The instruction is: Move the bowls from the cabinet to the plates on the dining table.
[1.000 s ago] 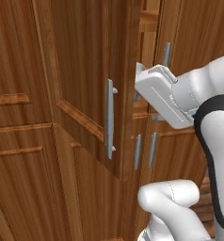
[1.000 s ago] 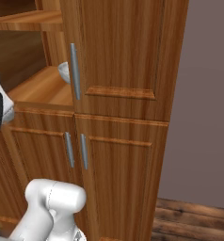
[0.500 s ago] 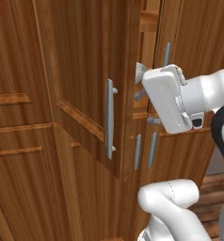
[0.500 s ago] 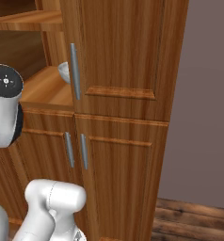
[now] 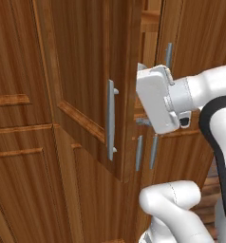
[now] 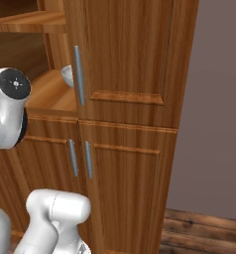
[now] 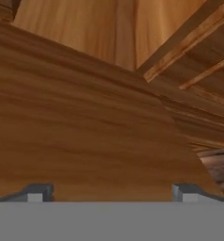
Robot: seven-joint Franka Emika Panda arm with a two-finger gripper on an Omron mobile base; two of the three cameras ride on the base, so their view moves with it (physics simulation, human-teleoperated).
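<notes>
Since the earlier frame the arm has swung left toward the open cabinet door; gripper jaws released, wood close ahead; marbled bowl on shelf at 10 o'clock.

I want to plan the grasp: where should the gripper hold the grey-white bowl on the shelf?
Grip the bowl by its near rim, coming from the open left side over the shelf; the shut right door hides the rest, so this is tentative.

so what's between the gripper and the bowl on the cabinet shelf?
Left base view: the open cabinet door edge sits beside the open gripper. Right base view: the bowl peeks past the shut door. The stretch between can't be seen.
</notes>
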